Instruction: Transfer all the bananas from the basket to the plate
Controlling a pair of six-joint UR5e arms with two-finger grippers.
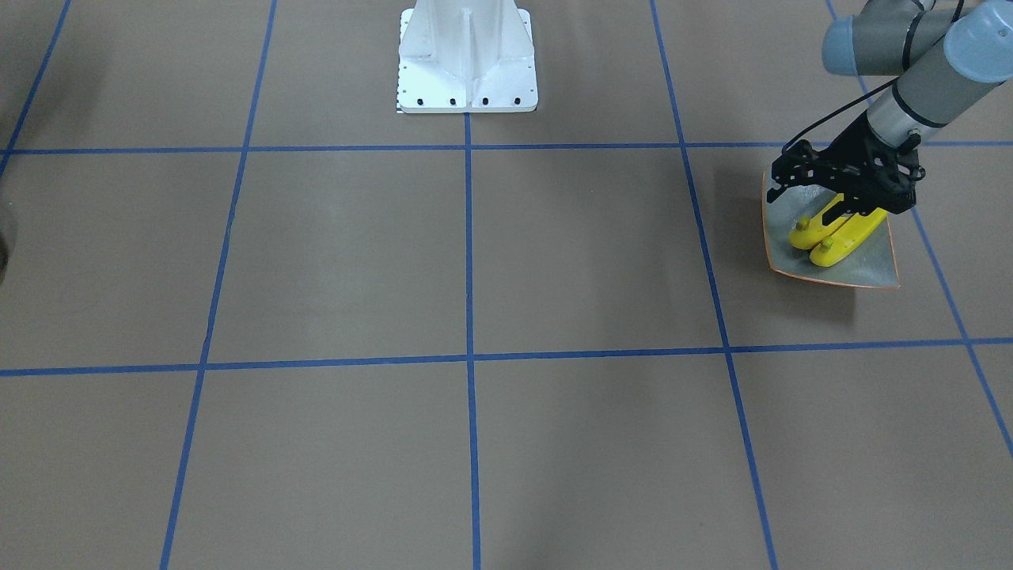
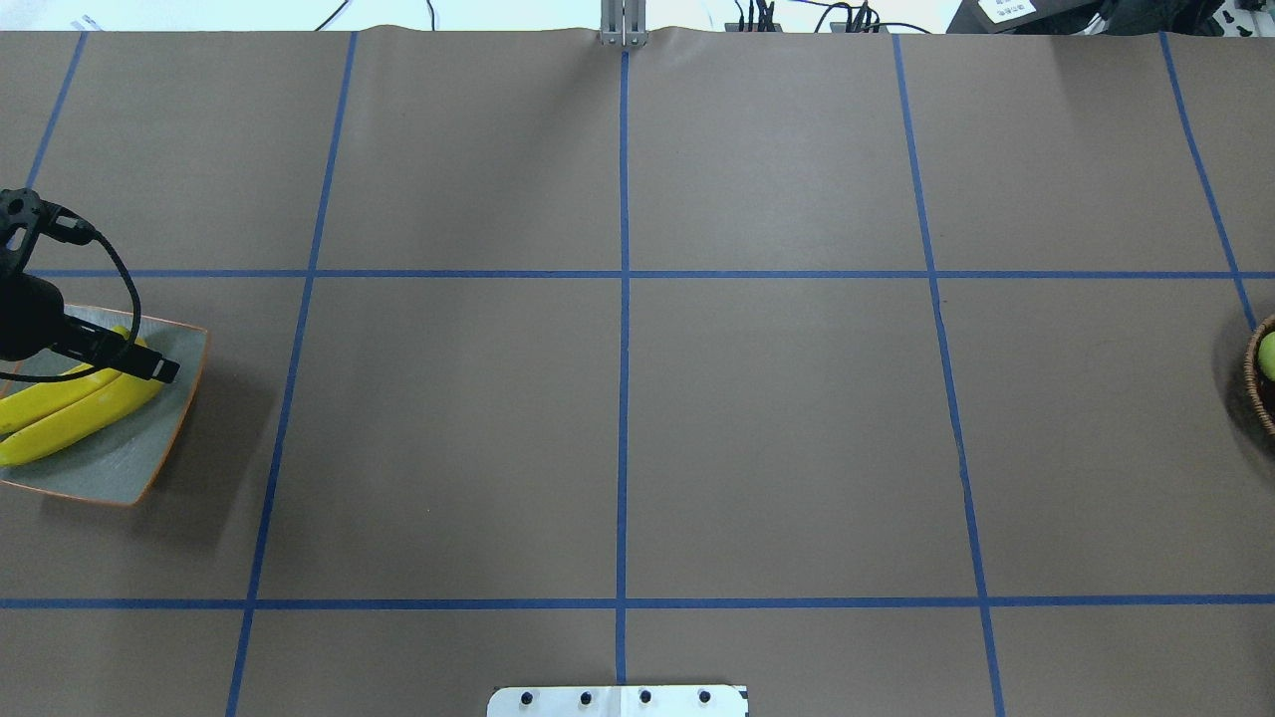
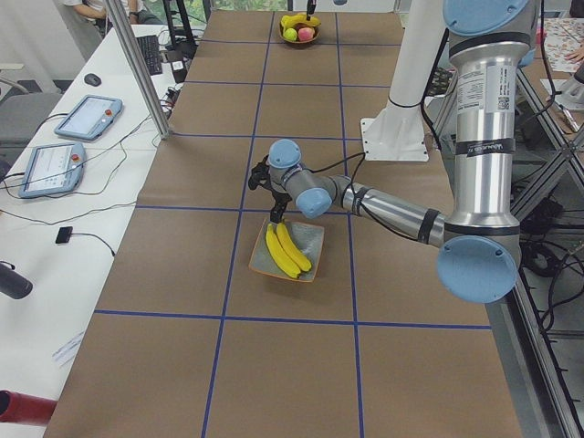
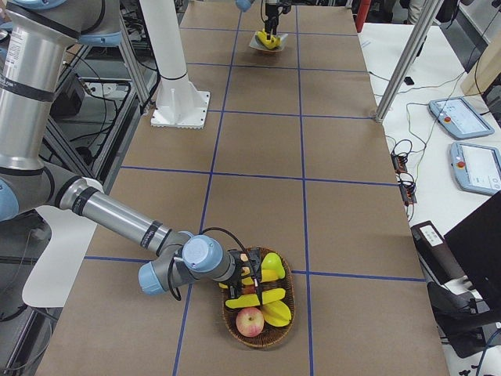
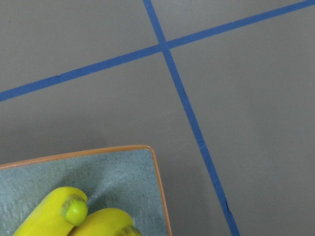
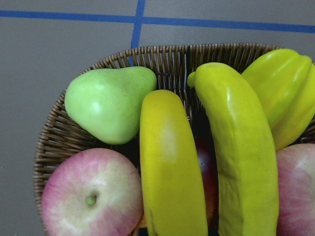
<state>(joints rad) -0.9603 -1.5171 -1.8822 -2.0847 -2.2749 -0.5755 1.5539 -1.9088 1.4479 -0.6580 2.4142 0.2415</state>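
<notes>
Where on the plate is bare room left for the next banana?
The plate has bare strips either side of the two bananas, along its robot-side and operator-side rims. Crowded: the middle and the end toward table centre, under the left gripper.

No text, number or brand can be read. The near arm's upright silver tube (image 3: 481,119) carries dark vertical print, too small to make out; the grey tablet (image 3: 88,117) at far left shows only blur.

Silver arms (image 3: 479,137), pale-blue joint caps (image 3: 474,271), black left gripper (image 1: 843,212), white pedestal (image 1: 467,59).
</notes>
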